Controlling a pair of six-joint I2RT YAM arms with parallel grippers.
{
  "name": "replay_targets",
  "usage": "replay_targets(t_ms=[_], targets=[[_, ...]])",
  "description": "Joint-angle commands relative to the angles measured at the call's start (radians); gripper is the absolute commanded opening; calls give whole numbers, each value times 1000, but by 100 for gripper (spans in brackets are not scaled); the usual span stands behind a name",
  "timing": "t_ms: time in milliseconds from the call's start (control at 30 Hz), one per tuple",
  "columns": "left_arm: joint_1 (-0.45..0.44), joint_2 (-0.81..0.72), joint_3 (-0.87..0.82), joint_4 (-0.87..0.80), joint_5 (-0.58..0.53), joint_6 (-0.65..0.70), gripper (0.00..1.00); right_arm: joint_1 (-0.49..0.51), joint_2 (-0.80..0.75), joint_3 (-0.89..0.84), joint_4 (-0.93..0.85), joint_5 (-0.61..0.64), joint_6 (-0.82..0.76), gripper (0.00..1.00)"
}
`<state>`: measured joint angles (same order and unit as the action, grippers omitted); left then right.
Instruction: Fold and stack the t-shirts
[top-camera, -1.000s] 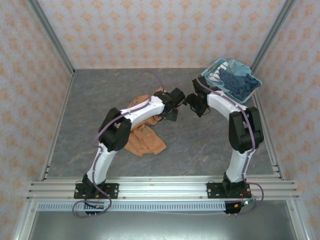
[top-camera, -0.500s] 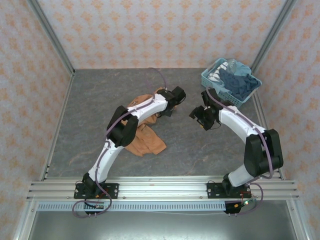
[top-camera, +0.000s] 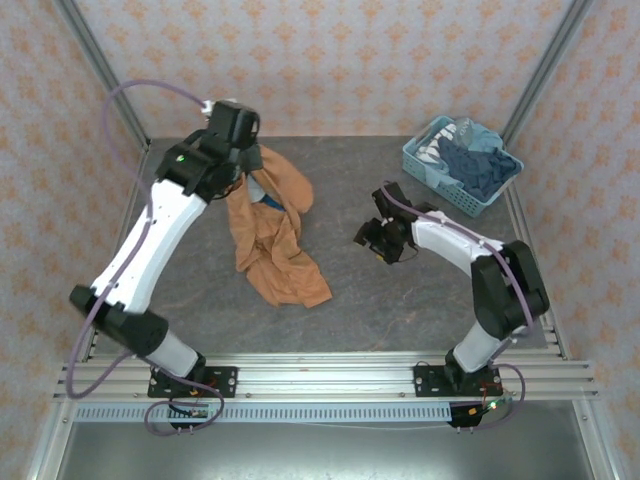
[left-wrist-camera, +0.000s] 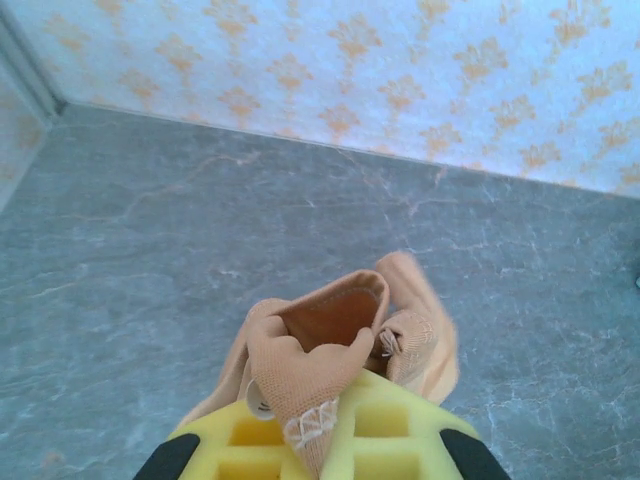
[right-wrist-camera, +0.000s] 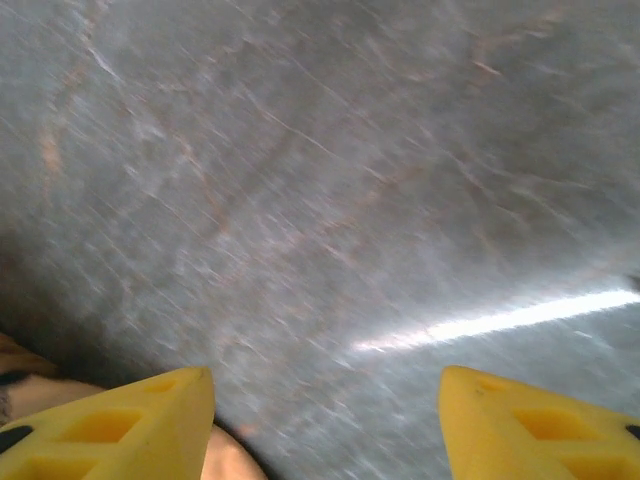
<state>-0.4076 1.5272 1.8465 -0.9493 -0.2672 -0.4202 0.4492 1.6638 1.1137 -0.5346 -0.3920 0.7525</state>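
Note:
The orange-tan t-shirt (top-camera: 272, 238) hangs from my left gripper (top-camera: 248, 158) at the back left, its lower part trailing on the grey table. In the left wrist view a bunched fold of that t-shirt (left-wrist-camera: 322, 345) sits pinched in the left gripper (left-wrist-camera: 315, 425), whose yellow fingers (left-wrist-camera: 405, 430) are shut on it. My right gripper (top-camera: 380, 240) hovers low over the table's middle, to the right of the shirt, open and empty. From its wrist, the right gripper (right-wrist-camera: 325, 400) shows bare table between its fingers (right-wrist-camera: 135, 420). A dark blue t-shirt (top-camera: 478, 168) and a pale one (top-camera: 432, 150) lie in the basket.
The light-blue lattice basket (top-camera: 440, 187) stands at the back right corner. Patterned walls close the table on three sides, and metal rails run along the near edge (top-camera: 320, 378). Orange cloth (right-wrist-camera: 215, 458) shows at the right wrist view's lower left.
My left gripper shut on the orange-tan t-shirt and swung from the table's middle up to the back left, lifting the shirt. The right gripper moved a little toward the near edge.

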Motion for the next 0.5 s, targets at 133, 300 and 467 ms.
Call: replay_targets(t_ms=[133,300,467], targets=[[76,-177,-216,0,62,30,0,48,197,215,185,-66,189,65],[84,-264,-314,52,152,35,0,107,310,332,256,-103,289,66],[84,-317,-363,91,224,48,0,153,362,420,310,-137,332,73]])
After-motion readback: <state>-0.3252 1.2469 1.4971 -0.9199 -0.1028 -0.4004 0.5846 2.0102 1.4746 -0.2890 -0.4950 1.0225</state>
